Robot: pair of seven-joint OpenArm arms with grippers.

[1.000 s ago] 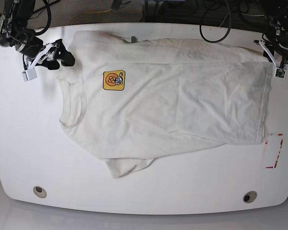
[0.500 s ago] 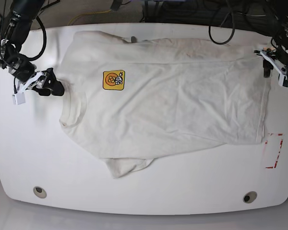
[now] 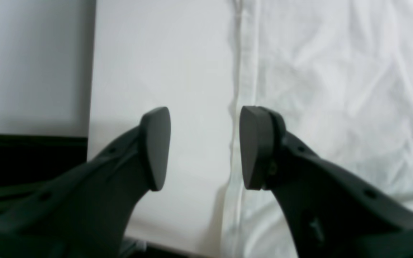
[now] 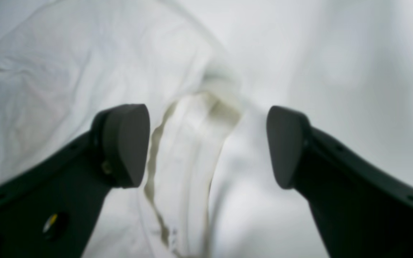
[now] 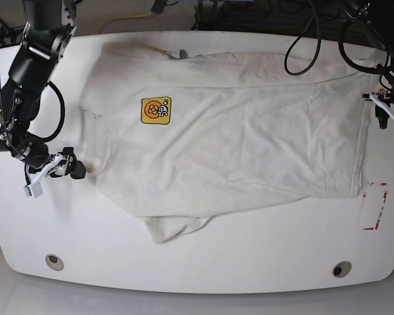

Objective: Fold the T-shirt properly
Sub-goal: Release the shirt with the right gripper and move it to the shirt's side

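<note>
The white T-shirt [image 5: 236, 144] lies spread on the white table [image 5: 262, 256], collar to the left, and its orange-and-black graphic [image 5: 155, 109] faces up. One sleeve [image 5: 174, 226] sticks out at the near edge. My right gripper [image 5: 71, 169] is open at the collar's near end. In the right wrist view its jaws [image 4: 208, 147] straddle the ribbed collar band [image 4: 192, 143] without closing. My left gripper [image 5: 379, 115] is open at the shirt's right hem. In the left wrist view [image 3: 204, 147] the hem edge [image 3: 233, 143] runs between the fingers, next to the right pad [image 3: 251, 147].
A red-marked rectangle [image 5: 374, 207] is on the table at the right, near the hem's lower corner. Two round holes [image 5: 53, 262] [image 5: 341, 270] sit by the near edge. Cables [image 5: 302, 39] hang at the back. The table edge [image 3: 91, 71] is close to the left gripper.
My right gripper has moved down the shirt's left side, from the shoulder to the collar's near end. My left gripper has moved down along the right hem. Both stay open.
</note>
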